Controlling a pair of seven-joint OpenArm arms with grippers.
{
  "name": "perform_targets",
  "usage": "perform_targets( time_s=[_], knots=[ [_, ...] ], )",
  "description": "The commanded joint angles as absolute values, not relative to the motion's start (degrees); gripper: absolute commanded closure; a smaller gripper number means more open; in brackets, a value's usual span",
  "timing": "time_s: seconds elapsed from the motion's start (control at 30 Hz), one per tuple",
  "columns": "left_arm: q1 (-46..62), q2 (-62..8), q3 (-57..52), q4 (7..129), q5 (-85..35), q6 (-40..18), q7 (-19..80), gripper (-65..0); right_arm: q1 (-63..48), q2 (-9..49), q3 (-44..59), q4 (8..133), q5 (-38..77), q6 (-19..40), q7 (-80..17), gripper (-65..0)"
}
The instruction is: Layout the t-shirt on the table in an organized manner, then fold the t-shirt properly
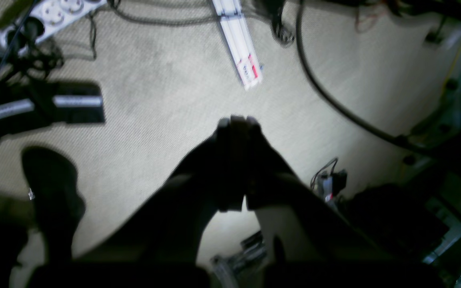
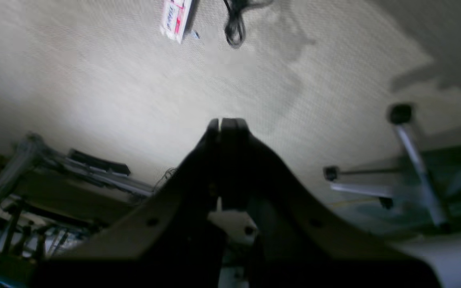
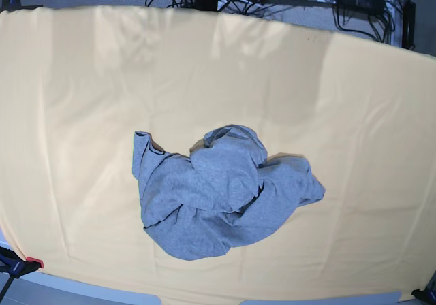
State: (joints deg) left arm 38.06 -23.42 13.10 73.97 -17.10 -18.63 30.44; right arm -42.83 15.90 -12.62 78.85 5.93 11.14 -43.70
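I can't read any text from here — the white box point(image 1: 241, 48) on the floor carries red and blue print, too blurred to make out, and the t-shirt point(image 3: 218, 193) shows only plain grey.

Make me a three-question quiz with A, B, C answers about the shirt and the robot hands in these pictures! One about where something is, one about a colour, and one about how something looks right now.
1. Where is the t-shirt?
A. Hanging off the table's far edge
B. Near the middle of the table
C. On the carpet

2. What colour is the cloth covering the table?
A. Pale yellow-orange
B. Dark green
C. Bright red

3. How does the t-shirt look now?
A. Folded into a neat square
B. Spread out flat
C. Crumpled in a heap

Answers:
1. B: the base view shows it lying around the table's centre, cloth bare on all sides.
2. A: the whole surface is pale yellow-orange with faint creases.
3. C: it is bunched and twisted. The left gripper and right gripper are shut, over the carpeted floor, away from it.
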Motion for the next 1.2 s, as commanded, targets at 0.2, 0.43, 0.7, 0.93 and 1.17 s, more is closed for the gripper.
perform_targets(
  time_s=[0.2, 0.43, 0.7, 0.93, 1.17],
  knots=[
    [51.2, -29.9, 8.2, 96.7, -17.7, -19.5, 35.4, 0.0, -58.3, 22.3, -12.3, 103.8, 4.2, 7.3, -44.2, 0.0],
    [62.2, -30.8, -6.2, 115.5, -26.2, -22.2, 40.9, 0.0, -71.2, 25.7, -11.8, 122.9, -4.0, 0.6, -46.8, 0.0],
    [70.0, -30.8, -19.7, 125.9, -34.8, -26.2, 44.0, 0.0, -75.0, 25.8, -11.5, 135.0, -15.4, -5.3, -50.8, 0.0],
    [69.1, -30.8, -28.6, 127.6, -41.3, -26.9, 44.2, 0.0, -75.0, 25.7, -11.5, 135.0, -26.7, -11.7, -50.6, 0.0],
    [63.9, -30.8, -33.1, 127.6, -44.5, -27.5, 44.1, 0.0, -75.0, 25.7, -11.5, 135.0, -38.5, -17.5, -50.1, 0.0]
  ],
)
